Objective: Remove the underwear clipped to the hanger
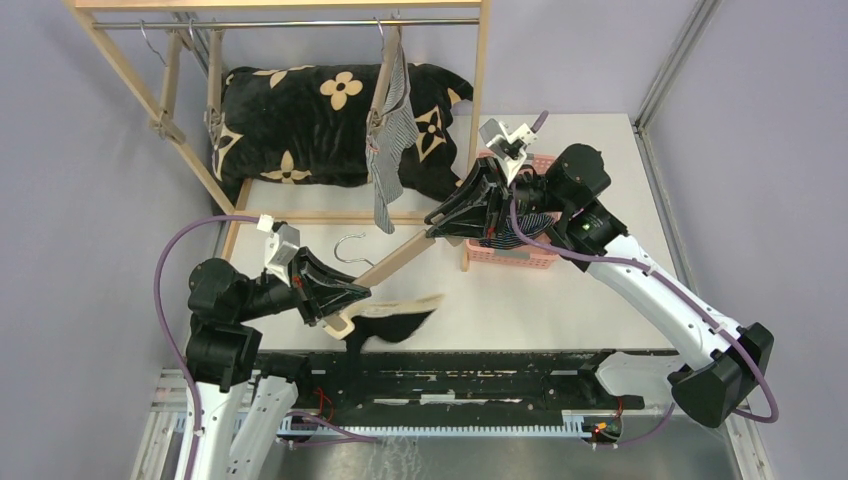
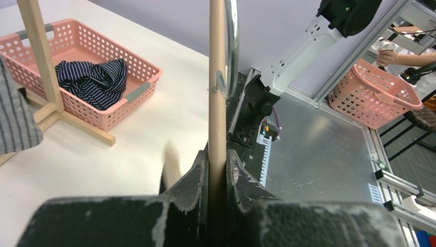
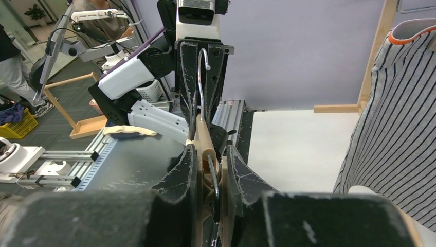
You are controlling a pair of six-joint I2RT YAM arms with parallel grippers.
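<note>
A wooden hanger [image 1: 400, 255] with a metal hook [image 1: 350, 245] is held tilted between both grippers above the table. My left gripper [image 1: 345, 300] is shut on its bar [image 2: 217, 103]. My right gripper [image 1: 440, 215] is shut on the clip [image 3: 208, 154] at the hanger's other end. The black underwear [image 1: 395, 328], with a cream band, hangs by the left gripper; whether a clip holds it is hidden. The navy striped underwear [image 2: 92, 77] lies in the pink basket [image 1: 520, 258]. The grey-white pinstriped underwear [image 1: 392, 150] hangs from a hanger on the rack rail and shows in the right wrist view [image 3: 396, 118].
A wooden clothes rack [image 1: 480, 90] stands at the back, with a black flowered cushion [image 1: 320, 120] under it. Its foot bar [image 2: 82, 128] runs beside the basket [image 2: 128, 92]. A second pink basket [image 2: 375, 92] sits off the table.
</note>
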